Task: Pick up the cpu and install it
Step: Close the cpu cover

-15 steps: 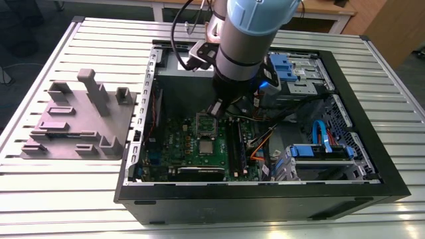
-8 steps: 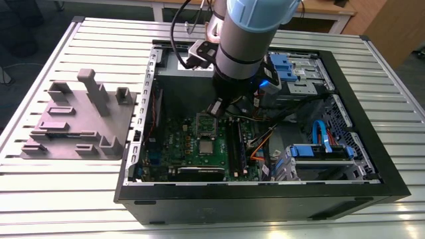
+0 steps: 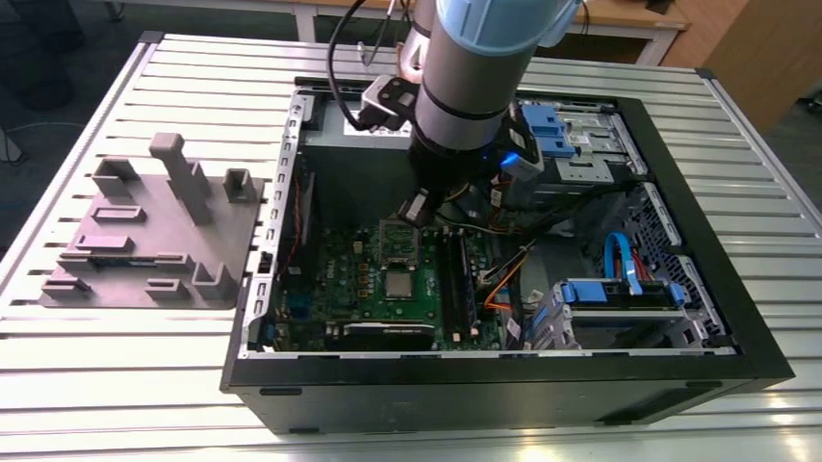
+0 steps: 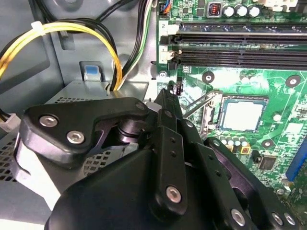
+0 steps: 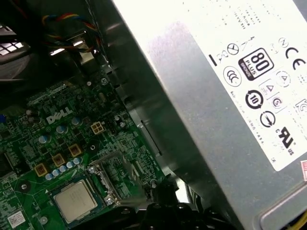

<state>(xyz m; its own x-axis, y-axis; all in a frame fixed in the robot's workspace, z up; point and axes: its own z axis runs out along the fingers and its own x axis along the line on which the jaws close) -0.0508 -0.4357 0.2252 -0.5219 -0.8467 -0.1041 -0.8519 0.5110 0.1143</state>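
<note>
Hovering inside the open computer case (image 3: 668,375), just above the motherboard (image 3: 372,289) and beside the power supply (image 5: 225,96): the end effector (image 4: 173,98), fingers (image 4: 168,115) pressed together, empty. Seated flat in its socket (image 4: 240,115) on the motherboard, metal top up: the cpu (image 4: 243,115), also seen in the first wrist view (image 5: 76,200) and the exterior view (image 3: 399,283). Apparently already placed, hence nothing carried. Swung open beside the socket, the shiny metal frame (image 5: 112,175), so probably not yet clamped down. Left of the case in the exterior view, resting on the slatted worktop (image 3: 115,404): a grey plate with upright blocks (image 3: 154,236), likely a parts holder.
</note>
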